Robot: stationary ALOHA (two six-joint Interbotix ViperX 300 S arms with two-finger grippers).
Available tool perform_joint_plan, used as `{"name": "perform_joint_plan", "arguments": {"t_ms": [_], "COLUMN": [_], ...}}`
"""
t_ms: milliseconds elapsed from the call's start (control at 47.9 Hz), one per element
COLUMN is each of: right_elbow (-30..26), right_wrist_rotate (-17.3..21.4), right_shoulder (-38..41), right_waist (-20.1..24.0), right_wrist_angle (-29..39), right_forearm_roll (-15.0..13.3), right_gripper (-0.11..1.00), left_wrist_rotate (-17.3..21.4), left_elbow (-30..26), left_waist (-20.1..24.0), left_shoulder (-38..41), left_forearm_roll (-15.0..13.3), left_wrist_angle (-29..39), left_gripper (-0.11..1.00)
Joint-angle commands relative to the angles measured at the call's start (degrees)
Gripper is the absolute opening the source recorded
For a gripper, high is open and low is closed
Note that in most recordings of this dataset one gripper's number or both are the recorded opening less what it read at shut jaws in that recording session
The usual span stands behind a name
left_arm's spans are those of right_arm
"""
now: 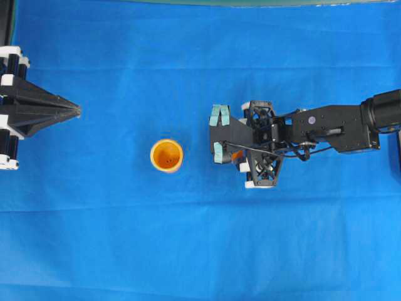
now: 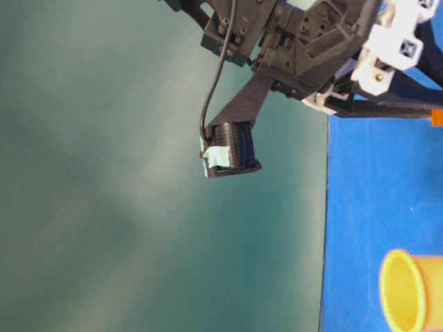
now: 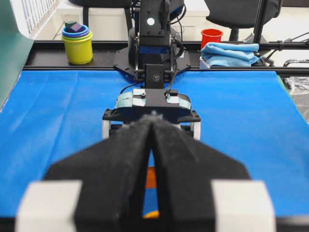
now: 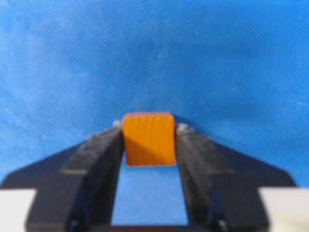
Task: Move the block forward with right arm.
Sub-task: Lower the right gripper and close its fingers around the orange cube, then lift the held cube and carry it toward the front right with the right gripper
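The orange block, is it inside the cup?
No, the orange block sits on the blue cloth between the right gripper fingers, not in any cup.

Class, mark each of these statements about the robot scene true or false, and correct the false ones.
1. The block sits between the two fingers of the right hand. True.
2. The cup lies on its side. False: in the overhead view it stands upright, its opening facing up.
3. The cup is inside the right hand. False: it stands apart, on the blue cloth beyond the fingertips.
4. The left hand has its fingers together and holds nothing. True.
5. The block is green. False: it is orange.
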Motion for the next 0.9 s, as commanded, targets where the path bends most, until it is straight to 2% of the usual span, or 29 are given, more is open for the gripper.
{"name": "perform_joint_plan", "arguments": {"t_ms": [0, 63, 292, 689, 877], "right_elbow": [-0.5, -0.6, -1.8, -4.2, -6.3], "right_wrist_rotate": [0.2, 0.2, 0.3, 0.4, 0.9], "right_shoulder": [-1.0, -1.0, -4.1, -15.0, -18.8], "right_waist": [0.4, 0.5, 2.0, 2.8, 3.4], "right_wrist_angle": [-0.3, 0.0, 3.4, 17.3, 21.2], "right_forearm_roll": [0.2, 0.3, 0.4, 0.5, 0.5], "right_gripper": [0.45, 0.41, 0.41, 0.41, 0.41], "left_wrist_rotate": [0.0, 0.0, 0.0, 0.1, 0.0], "left_elbow": [-2.0, -2.0, -2.0, -2.0, -2.0], "left_waist": [0.1, 0.1, 0.1, 0.2, 0.1], "left_shoulder": [0.5, 0.6, 0.6, 0.6, 0.6], "left_forearm_roll": [0.2, 0.2, 0.2, 0.2, 0.2], "left_wrist_angle": [-0.2, -0.2, -0.2, 0.1, 0.1], "left_gripper": [0.0, 0.0, 0.0, 0.0, 0.0]}}
